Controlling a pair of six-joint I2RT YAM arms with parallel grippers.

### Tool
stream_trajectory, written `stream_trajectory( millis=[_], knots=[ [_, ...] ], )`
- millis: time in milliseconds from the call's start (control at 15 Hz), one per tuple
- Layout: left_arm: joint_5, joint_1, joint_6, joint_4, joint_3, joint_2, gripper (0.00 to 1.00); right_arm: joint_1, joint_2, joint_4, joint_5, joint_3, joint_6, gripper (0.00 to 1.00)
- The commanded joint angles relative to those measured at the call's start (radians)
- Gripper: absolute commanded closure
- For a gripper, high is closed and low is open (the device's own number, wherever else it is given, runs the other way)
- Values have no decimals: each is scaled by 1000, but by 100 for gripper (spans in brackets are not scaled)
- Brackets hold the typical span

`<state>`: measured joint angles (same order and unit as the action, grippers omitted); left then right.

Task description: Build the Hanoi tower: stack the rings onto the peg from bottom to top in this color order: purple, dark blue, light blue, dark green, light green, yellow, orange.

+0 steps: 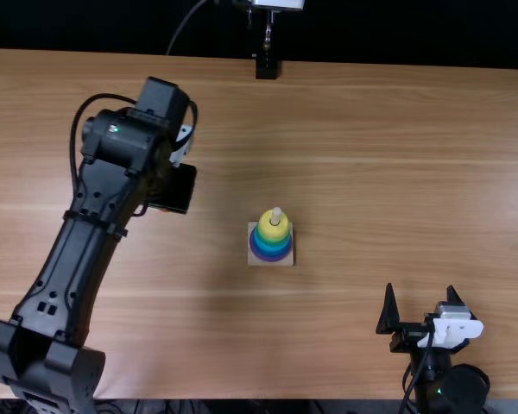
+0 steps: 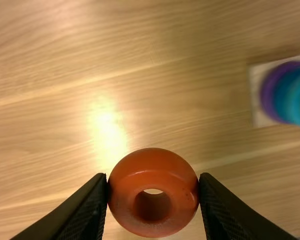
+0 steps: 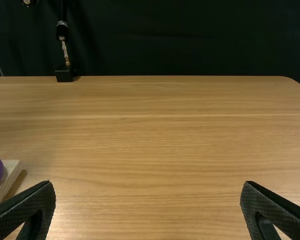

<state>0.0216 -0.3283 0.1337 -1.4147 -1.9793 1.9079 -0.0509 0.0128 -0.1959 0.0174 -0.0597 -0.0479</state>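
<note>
My left gripper (image 1: 182, 148) is over the table's left part in the top view. In the left wrist view the left gripper (image 2: 153, 181) is shut on the orange ring (image 2: 153, 165), holding it by its sides. Right of that arm, a square wooden base (image 1: 253, 260) carries the peg (image 1: 276, 213), whose tip rises above the yellow ring (image 1: 268, 227). Below yellow come green and blue rings, with the purple ring (image 1: 258, 254) lowest. The right gripper (image 1: 421, 291), nearer the table's front edge, is open with nothing between its fingers; the right wrist view shows the right gripper (image 3: 149, 184) likewise.
The wooden table (image 1: 397, 172) extends around the base. At its far edge stands a small black mount (image 1: 266, 66) with a metal stem, in front of a dark curtain. A black cable loops beside the left arm's wrist.
</note>
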Motion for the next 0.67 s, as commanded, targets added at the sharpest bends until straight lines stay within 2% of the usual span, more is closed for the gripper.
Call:
stream_trajectory(
  millis=[0, 200, 400, 600],
  knots=[
    [-1, -51, 106, -3, -62, -24, 100, -3, -13, -74, -14, 44, 0, 0],
    [-3, -129, 185, -5, -164, -13, 100, -3, -13, -74, -14, 44, 0, 0],
    [-1, -202, 253, -3, -185, 17, 100, -3, -13, -74, -14, 44, 0, 0],
    [-1, -256, 275, -1, -205, 63, 100, -3, -13, -74, -14, 44, 0, 0]
  ],
)
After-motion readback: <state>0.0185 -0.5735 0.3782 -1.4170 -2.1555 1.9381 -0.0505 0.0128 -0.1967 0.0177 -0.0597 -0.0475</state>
